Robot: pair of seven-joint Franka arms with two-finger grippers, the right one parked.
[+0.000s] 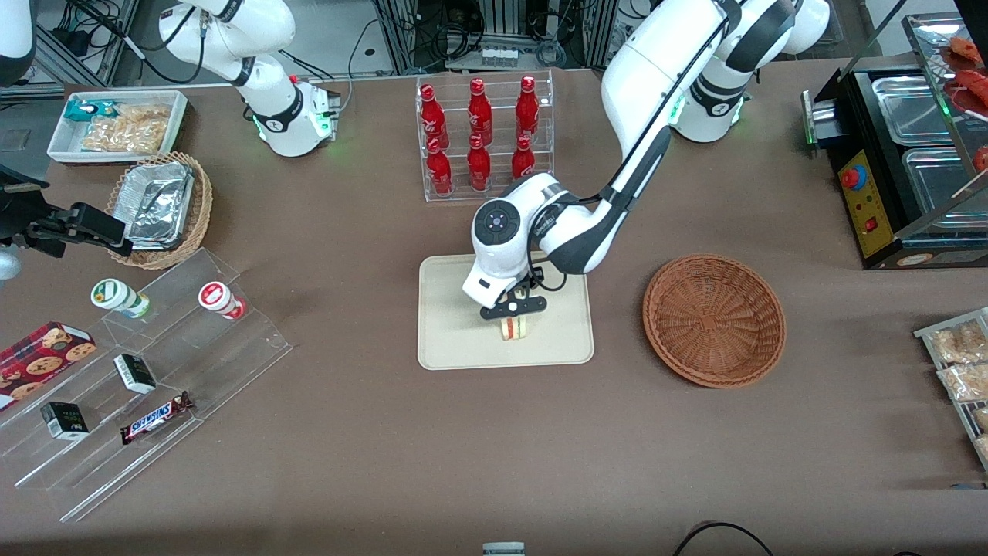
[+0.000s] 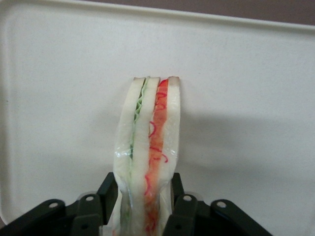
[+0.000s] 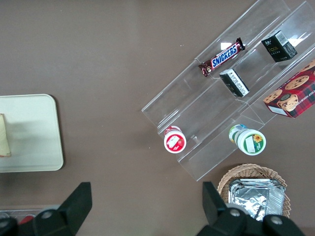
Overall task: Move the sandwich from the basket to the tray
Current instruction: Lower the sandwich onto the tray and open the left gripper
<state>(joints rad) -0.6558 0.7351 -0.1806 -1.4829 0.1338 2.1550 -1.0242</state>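
Sandwich [image 2: 150, 147] out of wicker basket [image 1: 715, 320], now on tray [image 1: 455, 347]. Gripper [image 1: 512, 310] jaws opening to free sandwich. Left: finish release, retreat.

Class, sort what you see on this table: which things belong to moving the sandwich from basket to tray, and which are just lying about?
Job in hand: sandwich, being released by the gripper on the tray; round basket.

Lying about: red bottles, Snickers bar, cookie box, foil containers.
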